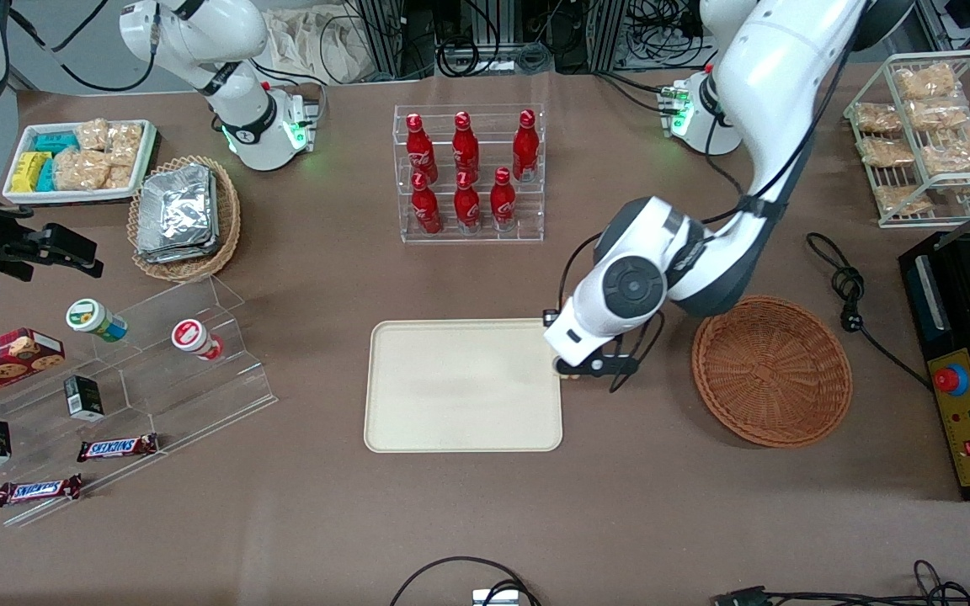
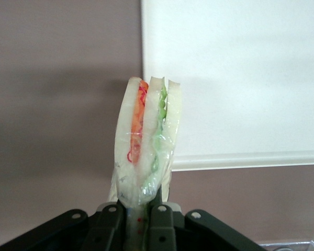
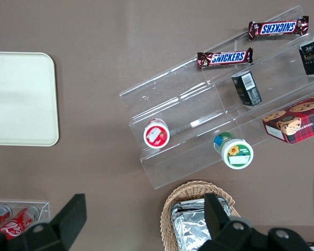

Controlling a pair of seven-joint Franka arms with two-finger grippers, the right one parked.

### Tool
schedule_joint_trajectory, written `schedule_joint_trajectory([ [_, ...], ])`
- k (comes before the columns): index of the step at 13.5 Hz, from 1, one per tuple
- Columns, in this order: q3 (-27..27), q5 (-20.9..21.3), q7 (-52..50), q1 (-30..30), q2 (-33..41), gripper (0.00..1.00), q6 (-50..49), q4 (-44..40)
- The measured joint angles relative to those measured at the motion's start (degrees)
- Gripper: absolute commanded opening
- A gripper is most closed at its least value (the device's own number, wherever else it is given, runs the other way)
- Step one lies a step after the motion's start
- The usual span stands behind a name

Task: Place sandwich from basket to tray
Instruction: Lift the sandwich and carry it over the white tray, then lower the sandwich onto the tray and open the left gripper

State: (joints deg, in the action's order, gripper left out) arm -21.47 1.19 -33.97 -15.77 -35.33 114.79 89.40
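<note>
My left gripper (image 1: 571,370) hangs over the tray's edge on the basket side, and in the left wrist view it (image 2: 139,222) is shut on the clear-wrapped sandwich (image 2: 146,136). The sandwich is a pale wedge with orange-red and green filling, held above the tray's rim. In the front view the arm hides nearly all of it. The cream-beige tray (image 1: 460,385) lies flat with nothing on it; it also shows in the left wrist view (image 2: 240,78). The reddish-brown wicker basket (image 1: 771,369) sits beside the tray, toward the working arm's end, with nothing in it.
A clear rack of red bottles (image 1: 470,172) stands farther from the front camera than the tray. A tan basket of foil packets (image 1: 183,217), a white snack tray (image 1: 79,160) and an acrylic stand (image 1: 157,370) lie toward the parked arm's end. A black machine (image 1: 969,353) and cable (image 1: 851,295) lie past the basket.
</note>
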Motion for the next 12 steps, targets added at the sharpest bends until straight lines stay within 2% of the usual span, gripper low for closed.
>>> schedule_joint_trajectory([
  [4, 0.0, 0.2, 0.0, -2.4, -4.6, 0.00, 8.2, -1.1],
  [6, 0.0, 0.7, 0.1, -2.5, -5.0, 0.08, 8.7, -1.4],
  [11, 0.2, 0.9, 0.1, -2.5, -5.2, 0.16, 12.9, -1.6],
  [12, 0.2, 0.9, 0.2, -2.5, -5.4, 0.20, 13.8, -1.6],
])
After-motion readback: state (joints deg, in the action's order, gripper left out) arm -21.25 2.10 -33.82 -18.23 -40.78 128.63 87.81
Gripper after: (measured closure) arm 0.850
